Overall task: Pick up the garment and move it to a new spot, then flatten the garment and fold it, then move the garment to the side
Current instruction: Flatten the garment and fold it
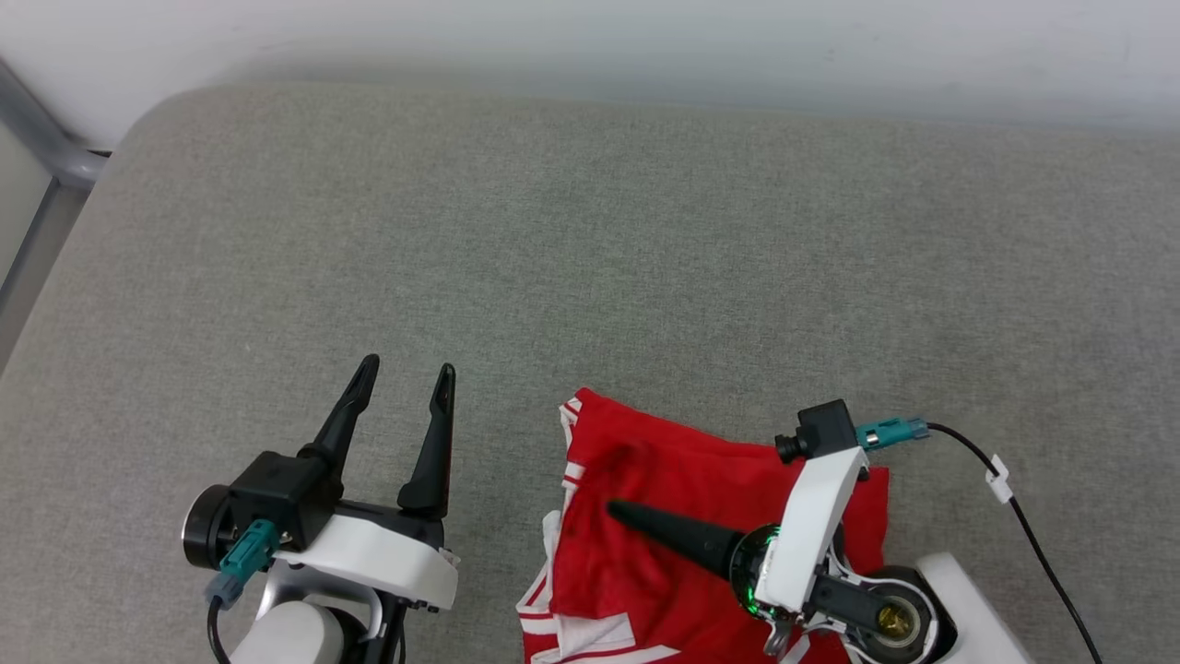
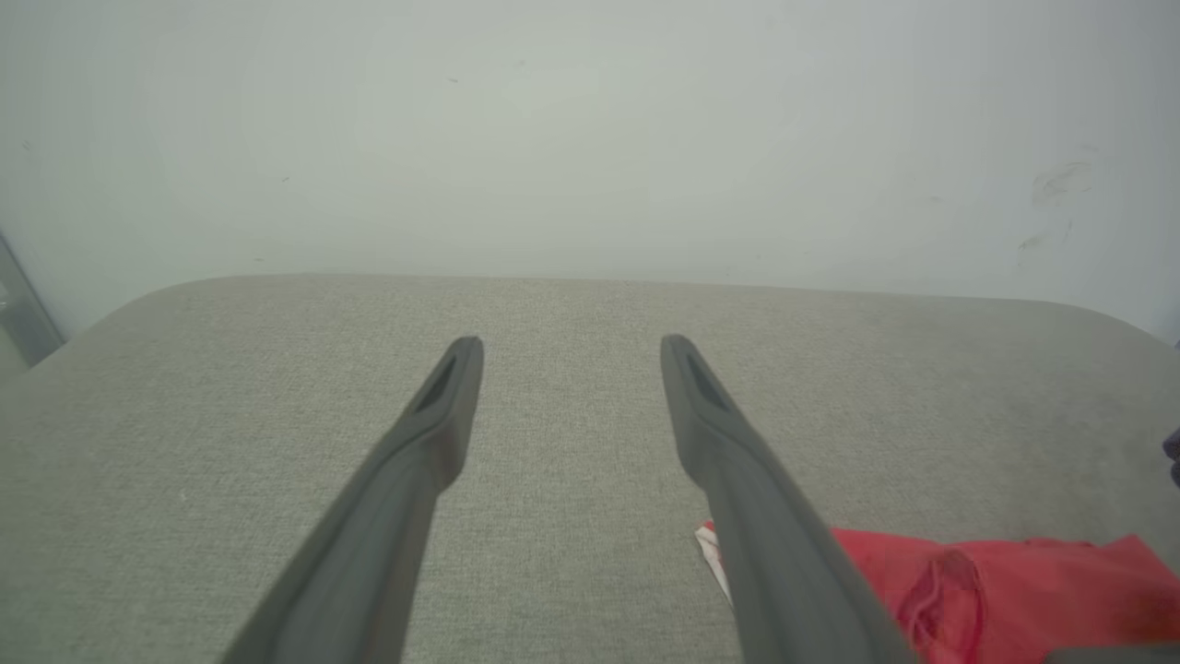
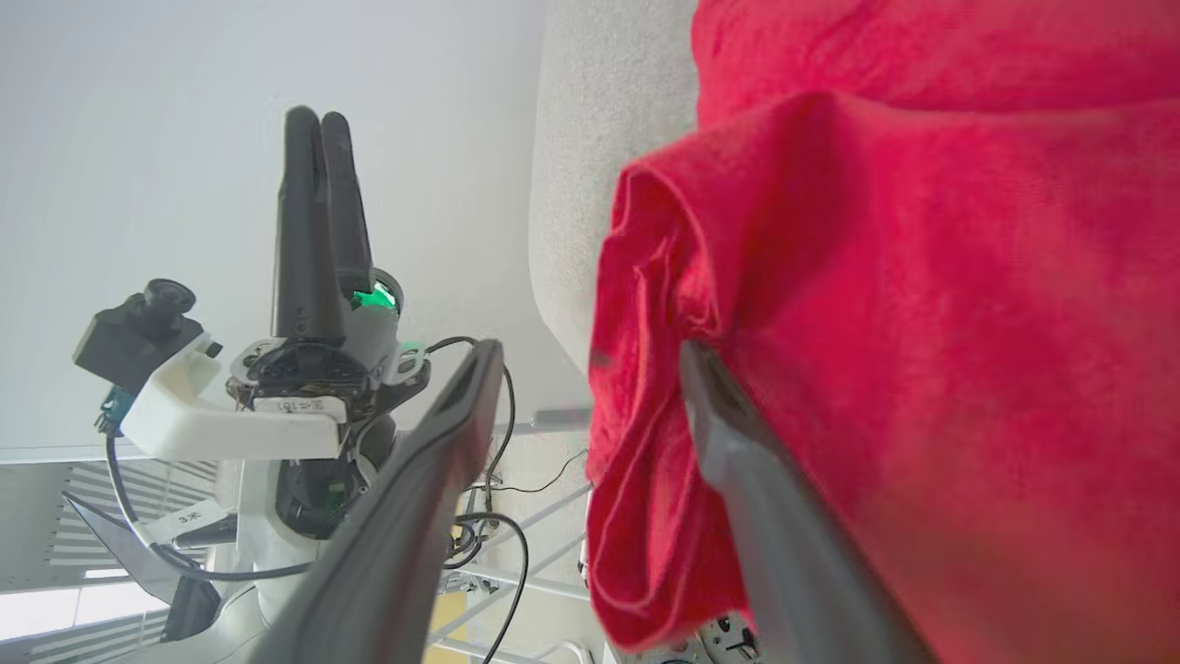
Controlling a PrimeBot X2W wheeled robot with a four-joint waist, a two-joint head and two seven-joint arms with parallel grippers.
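Observation:
The garment (image 1: 682,466) lies folded in a compact red bundle near the front edge of the grey cushion, with white striped trim along its left side. My right gripper (image 1: 616,509) is turned on its side above it, fingers pointing left. In the right wrist view its jaws (image 3: 590,350) stand open; one finger (image 3: 737,461) rests against the red cloth (image 3: 922,277) and a raised fold edge sits beside it. My left gripper (image 1: 408,366) hovers open and empty to the left of the garment (image 2: 1014,581), fingers (image 2: 572,343) aimed at the far wall.
The grey fabric cushion (image 1: 590,231) stretches wide behind and to both sides of the garment. A pale wall (image 1: 590,37) runs along its far edge. A metal frame (image 1: 46,148) stands at the far left. A black cable (image 1: 1032,526) trails from my right wrist.

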